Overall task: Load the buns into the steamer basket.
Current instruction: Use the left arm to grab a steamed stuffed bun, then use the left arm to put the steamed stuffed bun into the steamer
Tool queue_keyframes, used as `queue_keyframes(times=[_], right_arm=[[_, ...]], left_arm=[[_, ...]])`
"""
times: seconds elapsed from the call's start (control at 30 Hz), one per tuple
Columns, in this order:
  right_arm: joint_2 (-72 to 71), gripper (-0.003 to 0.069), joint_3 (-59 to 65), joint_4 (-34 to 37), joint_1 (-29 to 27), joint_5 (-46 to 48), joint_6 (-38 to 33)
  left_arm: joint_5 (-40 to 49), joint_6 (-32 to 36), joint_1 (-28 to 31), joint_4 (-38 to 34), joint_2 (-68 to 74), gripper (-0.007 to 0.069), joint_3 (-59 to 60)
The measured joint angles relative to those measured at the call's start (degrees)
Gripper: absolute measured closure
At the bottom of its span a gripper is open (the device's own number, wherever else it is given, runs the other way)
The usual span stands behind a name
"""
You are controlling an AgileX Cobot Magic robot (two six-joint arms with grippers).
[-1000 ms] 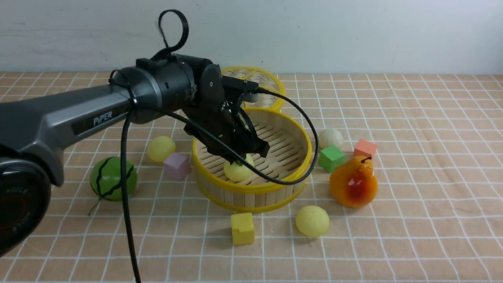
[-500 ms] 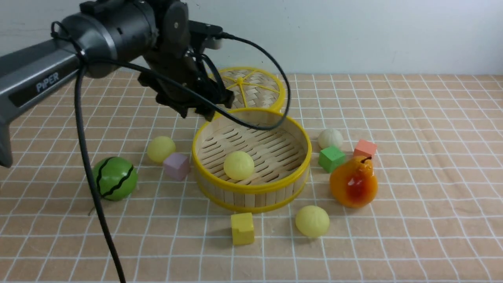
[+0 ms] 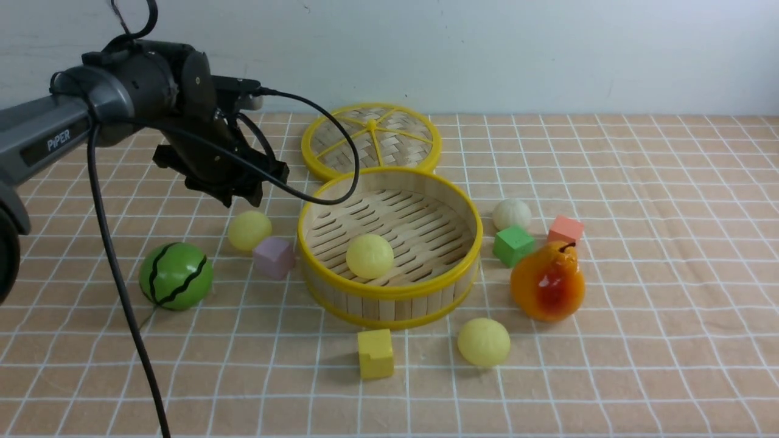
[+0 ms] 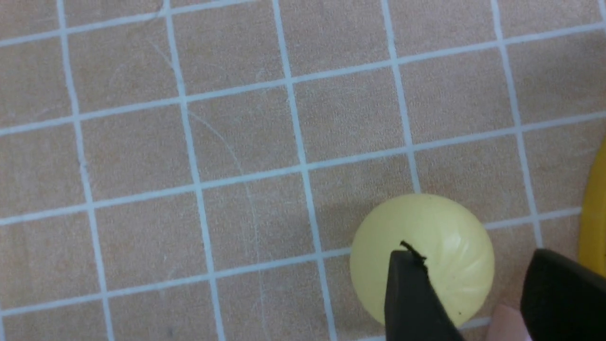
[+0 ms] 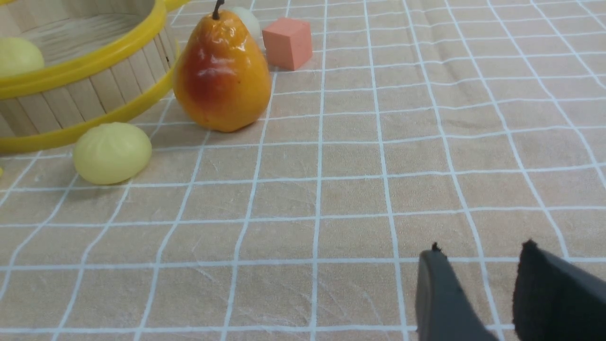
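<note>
Moved away from the steamer basket [image 3: 389,292], my left gripper [image 4: 473,279] now hangs over a yellow bun [image 4: 421,237], spread partway open and holding nothing, while another yellow bun [image 3: 370,257] sits inside the basket.

The word "PiPER" stands in pale capitals (all but the small i) on a dark panel along the left arm [image 3: 55,137], in the front view; it is the only lettering that can be read.
</note>
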Motion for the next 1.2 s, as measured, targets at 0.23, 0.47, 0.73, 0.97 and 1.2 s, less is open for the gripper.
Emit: queue_keyframes(times=[0.23,0.47,0.73,0.97,1.2], right_arm=[[0.0,0.042,0.0,0.0,0.0,0.0,0.0],[0.0,0.042,0.0,0.0,0.0,0.0,0.0],[0.0,0.042,0.0,0.0,0.0,0.0,0.0],[0.0,0.042,0.0,0.0,0.0,0.0,0.0],[0.0,0.042,0.0,0.0,0.0,0.0,0.0]], left_arm=[[-0.54,0.0,0.05,0.54,2.98,0.0289,0.0],[-2.61,0.0,0.05,0.94,4.53,0.0293,0.0],[-1.47,0.0,0.05,1.15,4.6,0.0513,0.0],[2.28,0.0,0.05,0.68,1.94,0.0638,0.0],[3.99,0.91,-2.72,-4.37,-7.76,0.0638,-0.39]])
